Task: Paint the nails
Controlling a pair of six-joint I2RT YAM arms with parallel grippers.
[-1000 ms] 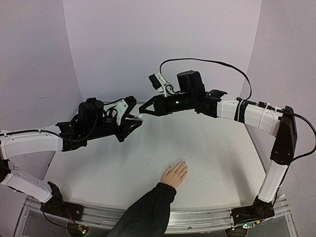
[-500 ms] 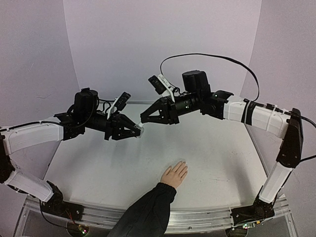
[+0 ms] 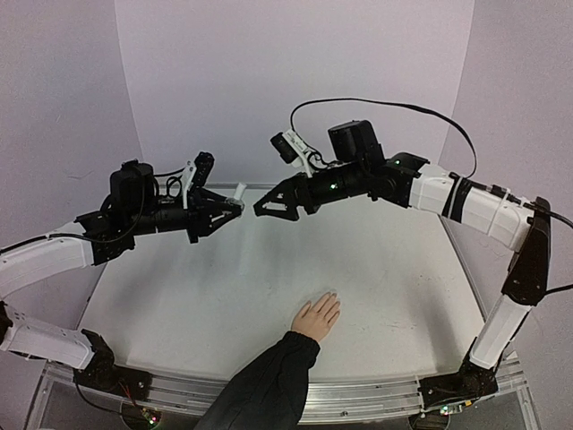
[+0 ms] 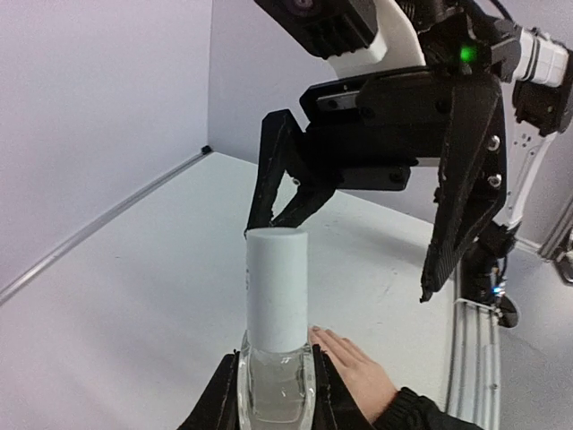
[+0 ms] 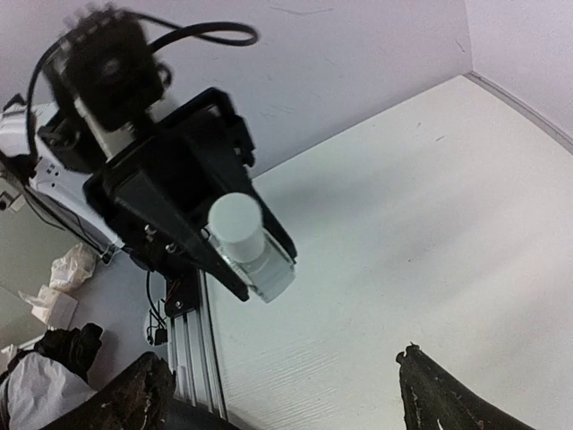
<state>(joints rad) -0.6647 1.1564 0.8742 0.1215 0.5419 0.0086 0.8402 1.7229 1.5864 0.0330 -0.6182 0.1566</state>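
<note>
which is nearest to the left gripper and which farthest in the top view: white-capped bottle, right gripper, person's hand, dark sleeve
From the left gripper:
1. white-capped bottle, held in it.
2. right gripper, just across to the right, jaws open.
3. person's hand, flat on the table.
4. dark sleeve, at the near edge.

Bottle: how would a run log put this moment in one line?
left fingers: shut on bottle | right fingers: open, near cap | hand: flat on table
</note>
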